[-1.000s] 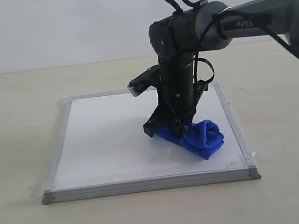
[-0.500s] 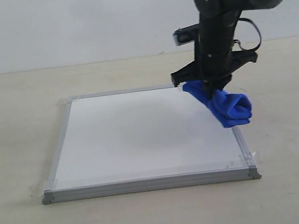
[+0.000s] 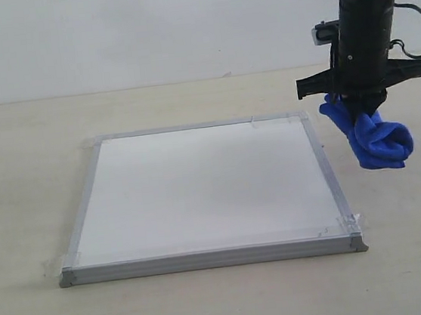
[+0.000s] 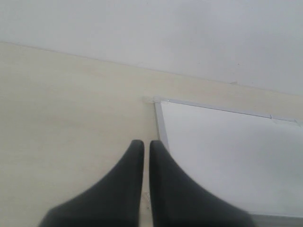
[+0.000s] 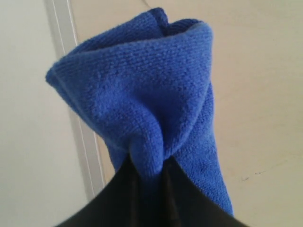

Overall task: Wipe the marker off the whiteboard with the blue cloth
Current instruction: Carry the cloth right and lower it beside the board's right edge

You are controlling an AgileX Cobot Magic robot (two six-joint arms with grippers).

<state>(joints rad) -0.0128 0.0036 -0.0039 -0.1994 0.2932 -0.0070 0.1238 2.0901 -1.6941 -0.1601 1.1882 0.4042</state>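
The whiteboard (image 3: 199,193) lies flat on the table, silver-framed, its surface plain white with no red marker line visible. My right gripper (image 3: 362,102) hangs in the air just past the board's right edge, shut on the blue cloth (image 3: 372,137), which dangles bunched below it. From the right wrist the blue cloth (image 5: 142,104) fills the middle, pinched in the right gripper (image 5: 150,165), with the board's frame (image 5: 80,137) beside it. My left gripper (image 4: 143,144) is shut on nothing, held up in the air away from the whiteboard (image 4: 227,156).
The beige table (image 3: 27,148) runs all round the board to a pale wall (image 3: 142,28) behind. Clear tape (image 3: 351,221) marks the board's near corners. The right arm (image 3: 364,3) stands tall over the table right of the board.
The right gripper has lifted the blue cloth off the board's near right part and carried it up and rightward, past the board's right edge.
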